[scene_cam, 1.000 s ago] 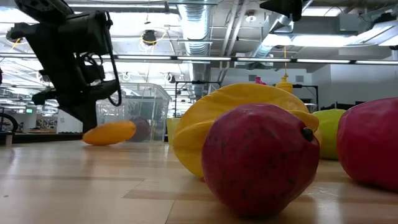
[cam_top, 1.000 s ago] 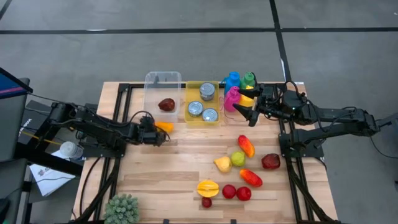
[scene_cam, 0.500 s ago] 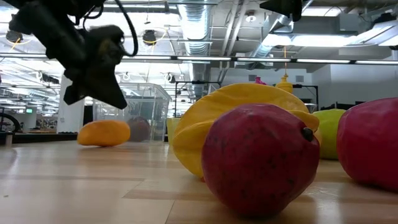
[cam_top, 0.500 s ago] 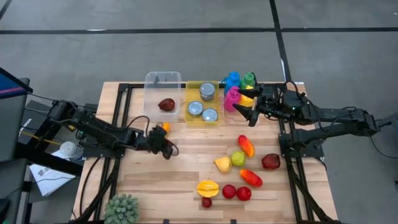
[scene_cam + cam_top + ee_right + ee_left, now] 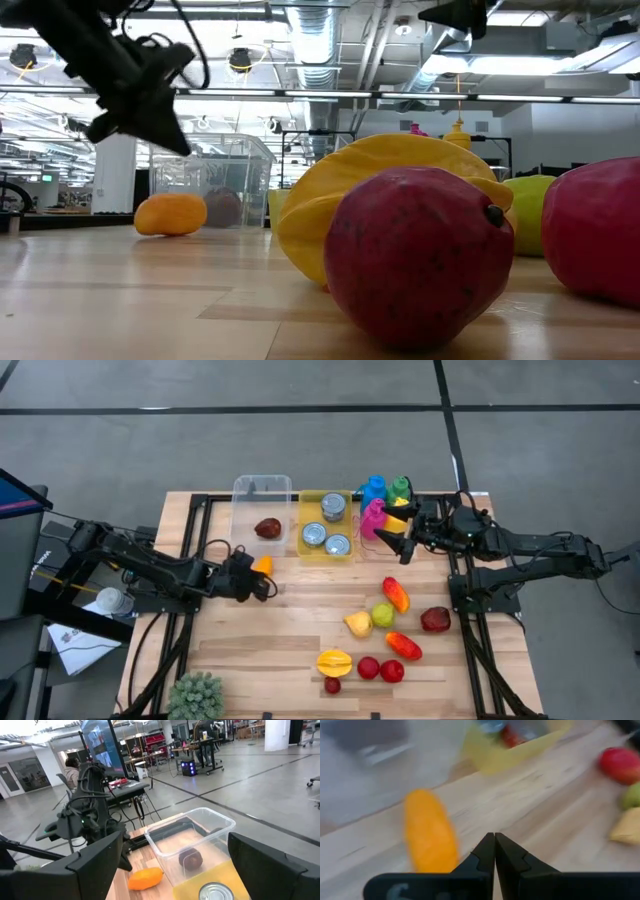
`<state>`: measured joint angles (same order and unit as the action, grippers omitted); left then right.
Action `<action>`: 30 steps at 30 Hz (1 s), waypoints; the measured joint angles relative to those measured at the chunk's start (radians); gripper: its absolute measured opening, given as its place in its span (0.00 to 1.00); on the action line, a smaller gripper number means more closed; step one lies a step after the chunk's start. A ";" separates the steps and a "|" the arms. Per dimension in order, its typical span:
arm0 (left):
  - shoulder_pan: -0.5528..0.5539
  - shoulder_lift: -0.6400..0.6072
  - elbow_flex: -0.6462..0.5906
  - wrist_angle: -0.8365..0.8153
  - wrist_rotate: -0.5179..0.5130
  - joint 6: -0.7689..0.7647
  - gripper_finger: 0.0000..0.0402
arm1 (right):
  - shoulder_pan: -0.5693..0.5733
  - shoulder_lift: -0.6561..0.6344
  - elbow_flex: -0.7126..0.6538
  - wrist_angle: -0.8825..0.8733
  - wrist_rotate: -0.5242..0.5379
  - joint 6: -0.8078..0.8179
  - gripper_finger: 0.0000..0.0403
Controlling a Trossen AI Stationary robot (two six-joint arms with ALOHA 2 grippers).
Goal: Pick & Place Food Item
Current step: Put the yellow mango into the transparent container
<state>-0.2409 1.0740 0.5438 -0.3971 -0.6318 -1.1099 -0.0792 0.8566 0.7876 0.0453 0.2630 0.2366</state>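
Note:
An orange, oblong food item (image 5: 262, 565) lies on its side on the wooden table (image 5: 300, 660), just in front of the clear bin (image 5: 262, 500). It also shows in the low view (image 5: 170, 213) and in the left wrist view (image 5: 430, 832). My left gripper (image 5: 178, 147) hangs shut above and a little nearer than the item, touching nothing. Its shut fingers (image 5: 494, 845) show beside the item in the left wrist view. My right gripper (image 5: 392, 532) waits open and raised by the coloured bottles, its fingers (image 5: 95, 860) wide apart.
A dark red item (image 5: 267, 528) lies in the clear bin. Beside it stands a yellow bin (image 5: 303, 510) with three cans. Coloured bottles (image 5: 385, 495) stand at the far right. Several fruits (image 5: 385, 630) lie on the near right, and a green plant (image 5: 195, 695) at the near left corner.
My left gripper, shut throughout, has drawn away from the orange item toward the table's near edge and has risen, tipping up to a shallower slant. The orange item has turned a little on the table and lies free.

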 joint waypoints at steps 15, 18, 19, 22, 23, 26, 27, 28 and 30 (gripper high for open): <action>0.000 0.006 -0.002 -0.136 0.108 -0.021 0.34 | -0.002 0.000 0.000 -0.008 0.000 -0.008 0.88; 0.000 0.007 -0.002 -0.138 0.105 0.055 0.54 | -0.002 0.000 0.000 -0.008 0.000 -0.008 0.88; 0.001 0.007 -0.002 -0.139 0.104 0.073 0.60 | -0.002 0.000 0.000 -0.009 0.000 -0.008 0.88; 0.022 0.008 -0.002 -0.145 0.102 0.077 0.77 | -0.002 0.000 0.000 -0.008 0.000 -0.008 0.88; 0.033 0.008 -0.002 -0.145 0.101 0.064 0.81 | -0.002 0.000 0.000 -0.009 0.000 -0.008 0.88; 0.069 0.008 -0.005 -0.142 0.089 0.053 0.89 | -0.002 0.000 0.000 -0.008 0.000 -0.008 0.88; 0.080 0.008 -0.012 -0.140 0.087 0.052 0.91 | -0.002 0.000 0.000 -0.008 0.000 -0.008 0.88; 0.092 0.009 -0.022 -0.138 0.087 0.048 0.92 | -0.002 0.000 0.000 -0.008 0.000 -0.008 0.88; 0.109 0.015 -0.041 -0.120 0.088 0.007 0.92 | -0.002 0.000 0.000 -0.008 0.000 -0.008 0.88</action>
<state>-0.1318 1.0893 0.5025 -0.5170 -0.5438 -1.1028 -0.0809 0.8566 0.7876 0.0368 0.2629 0.2287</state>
